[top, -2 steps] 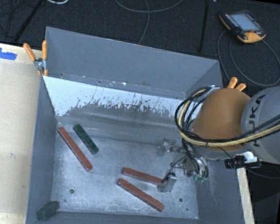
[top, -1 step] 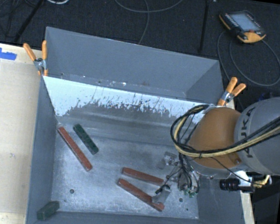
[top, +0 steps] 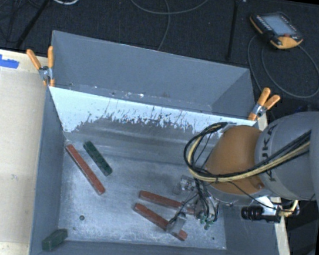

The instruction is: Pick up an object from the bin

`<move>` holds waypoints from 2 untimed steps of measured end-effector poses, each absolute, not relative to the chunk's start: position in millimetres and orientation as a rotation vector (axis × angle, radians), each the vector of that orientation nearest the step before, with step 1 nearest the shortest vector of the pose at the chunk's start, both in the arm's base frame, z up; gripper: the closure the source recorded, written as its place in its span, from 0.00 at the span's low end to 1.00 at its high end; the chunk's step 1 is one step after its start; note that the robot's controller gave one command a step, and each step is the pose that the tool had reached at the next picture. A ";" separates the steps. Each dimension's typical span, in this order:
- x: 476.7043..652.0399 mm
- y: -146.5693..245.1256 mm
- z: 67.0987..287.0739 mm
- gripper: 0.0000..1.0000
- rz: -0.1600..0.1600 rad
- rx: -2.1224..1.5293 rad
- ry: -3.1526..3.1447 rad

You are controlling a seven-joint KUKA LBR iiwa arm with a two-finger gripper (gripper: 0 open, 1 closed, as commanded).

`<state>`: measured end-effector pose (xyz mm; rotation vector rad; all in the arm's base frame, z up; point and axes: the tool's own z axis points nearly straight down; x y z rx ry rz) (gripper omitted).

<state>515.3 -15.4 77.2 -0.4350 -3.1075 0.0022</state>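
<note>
My jaws, width I cannot tell, are hanging low over a reddish-brown flat bar (top: 152, 216) near the grey metal bin's (top: 153, 87) front-right corner; nothing is lifted yet.

The leftmost bar (top: 85, 169) lies well left of the hand (top: 183, 219).

The pincer (top: 183, 219) hides parts of 2 brown bars (top: 157, 200) beneath it

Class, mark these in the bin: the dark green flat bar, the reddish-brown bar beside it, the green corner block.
dark green flat bar (top: 96, 158), camera view, its middle.
reddish-brown bar beside it (top: 85, 169), camera view, mid-length.
green corner block (top: 55, 239), camera view, top face.
</note>
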 end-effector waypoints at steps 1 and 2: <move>550.2 34.3 70.8 1.00 -0.001 -0.587 -3.089; 550.2 34.4 70.8 1.00 0.000 -0.586 -3.089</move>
